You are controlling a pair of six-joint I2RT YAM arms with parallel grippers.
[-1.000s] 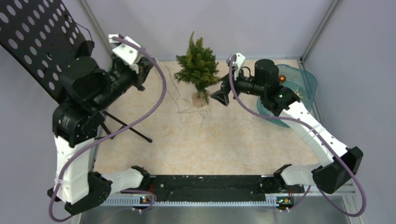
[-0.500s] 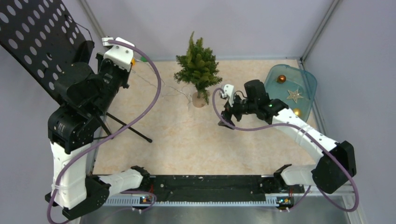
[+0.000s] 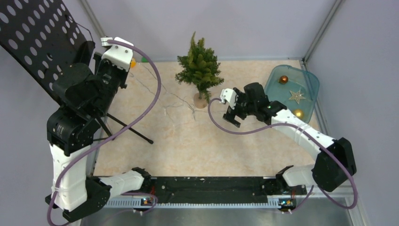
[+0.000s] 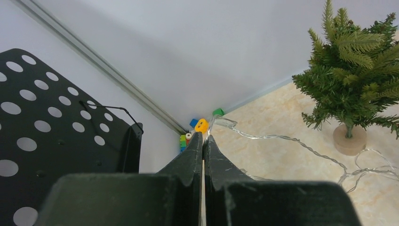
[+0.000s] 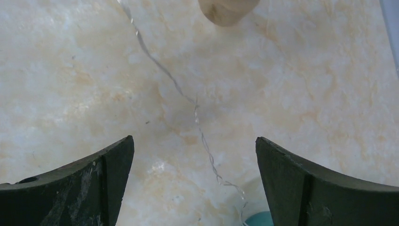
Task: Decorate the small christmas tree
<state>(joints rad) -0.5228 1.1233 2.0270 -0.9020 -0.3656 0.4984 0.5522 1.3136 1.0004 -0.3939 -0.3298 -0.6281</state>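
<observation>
Now that the L pincer [image 4: 203, 136], shut tight on the end of the light string [image 5: 195, 109], has pulled it far-left & the R pincer [image 5: 190, 143] has dropped, wide open & empty, over the strand, the small christmas tree [image 3: 198, 66], far centre of the worktop [image 3: 188, 141], stays bare, so wrapping's prob. next.

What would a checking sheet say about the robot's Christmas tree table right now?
Surface: beige marbled table, light wire lying on it.
Job's things: small christmas tree upright, undecorated; light wire runs from beside its base to the left gripper.
Clutter: teal tray holding three ornaments; black holed panel at left.
Grippers: left gripper shut on light wire; right gripper open over the table.
Cables: purple cables loop along both arms.
Surroundings: grey walls, small coloured toy blocks in the back-left corner.
</observation>
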